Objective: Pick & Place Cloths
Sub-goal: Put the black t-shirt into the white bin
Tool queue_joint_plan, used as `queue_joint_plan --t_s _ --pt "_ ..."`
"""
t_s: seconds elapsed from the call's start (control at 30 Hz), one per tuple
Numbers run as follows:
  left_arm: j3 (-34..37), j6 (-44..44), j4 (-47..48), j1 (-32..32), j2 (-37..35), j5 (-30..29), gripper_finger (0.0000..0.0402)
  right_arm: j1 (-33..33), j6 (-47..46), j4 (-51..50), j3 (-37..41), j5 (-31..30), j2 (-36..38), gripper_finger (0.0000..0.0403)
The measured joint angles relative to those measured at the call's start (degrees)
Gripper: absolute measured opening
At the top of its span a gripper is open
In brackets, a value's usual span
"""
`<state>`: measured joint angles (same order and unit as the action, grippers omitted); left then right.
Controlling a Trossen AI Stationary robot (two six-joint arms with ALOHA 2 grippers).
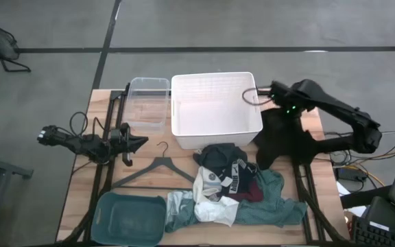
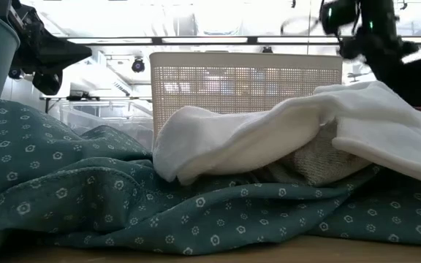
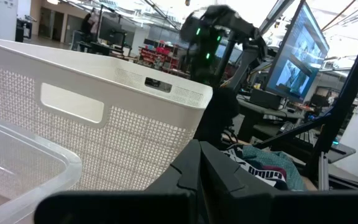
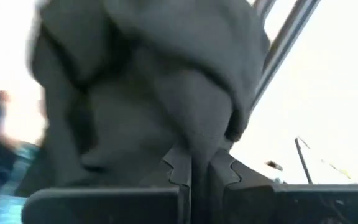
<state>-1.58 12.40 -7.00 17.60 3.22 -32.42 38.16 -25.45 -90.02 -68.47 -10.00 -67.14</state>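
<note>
The right gripper point(image 1: 277, 118), at the frame's right, pinches a black cloth point(image 1: 284, 140) beside the white basket point(image 1: 214, 110). The left gripper point(image 1: 137, 142) rests closed, empty, at left.

The right arm reaches up high, and its gripper point(image 4: 191, 169) is pinched tight on a black cloth point(image 4: 148, 87) that hangs down. The left arm is held up with its gripper point(image 1: 139, 142) closed.

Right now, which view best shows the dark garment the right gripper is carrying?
The high view: the dark garment hangs whole from the right gripper beside the white basket. The right wrist view shows only bunched fabric between the shut fingers; the low and left wrist views show just a dark edge.
</note>
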Motion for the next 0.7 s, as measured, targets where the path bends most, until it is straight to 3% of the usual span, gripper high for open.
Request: queue_joint_plan --t_s 0.37,0.6,0.7 --pt "0.00 0.01 0.01 0.00 0.00 -0.02 0.0010 -0.03 -1.14 3.65 -28.28 0.35 4.94 0.0008" --pt "0.00 0.00 0.01 0.01 0.00 0.00 0.0010 -1.22 -1.54 18.49 -41.38 9.45 5.62 0.0008" --pt "0.00 0.00 0.01 0.01 0.00 -0.02 0.0010 -2.64 -1.22 23.10 -45.06 10.59 5.03 0.0008"
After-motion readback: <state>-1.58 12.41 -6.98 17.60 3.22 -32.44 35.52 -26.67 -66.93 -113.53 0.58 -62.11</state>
